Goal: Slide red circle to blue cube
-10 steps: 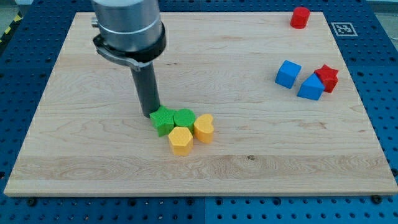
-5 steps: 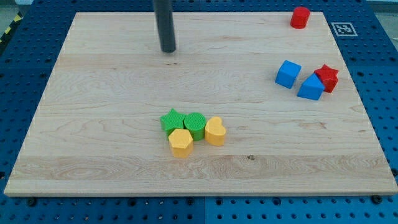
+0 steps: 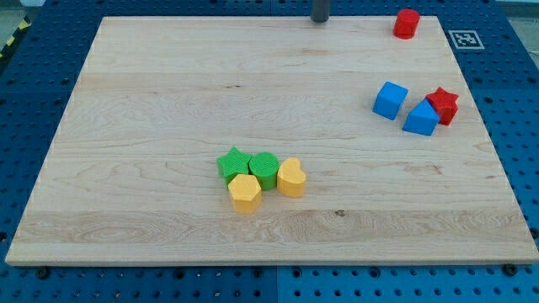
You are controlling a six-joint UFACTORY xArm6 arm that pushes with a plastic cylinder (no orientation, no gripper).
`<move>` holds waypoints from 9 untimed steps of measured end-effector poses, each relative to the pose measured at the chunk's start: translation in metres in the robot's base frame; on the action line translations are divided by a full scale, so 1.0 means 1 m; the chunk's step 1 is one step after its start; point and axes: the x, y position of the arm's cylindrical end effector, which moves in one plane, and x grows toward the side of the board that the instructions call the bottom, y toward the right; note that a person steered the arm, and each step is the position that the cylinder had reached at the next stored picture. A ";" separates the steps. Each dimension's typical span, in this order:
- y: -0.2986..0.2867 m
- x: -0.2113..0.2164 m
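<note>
One view only: my tip (image 3: 320, 20) has jumped from the green-yellow cluster to the table's (image 3: 152, 101) top edge, now left of the red circle (image 3: 406, 23) by the top right corner, apart from it. No jaws on this rig, so no state to tell. A blue cube and a blue triangle sit near the right edge; the blue cube (image 3: 390, 99) lies below the circle. Approach underway, push not started; probably needs to get behind the circle first.
</note>
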 end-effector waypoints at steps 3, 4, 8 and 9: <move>0.117 0.000; 0.150 -0.001; 0.150 0.017; 0.150 0.040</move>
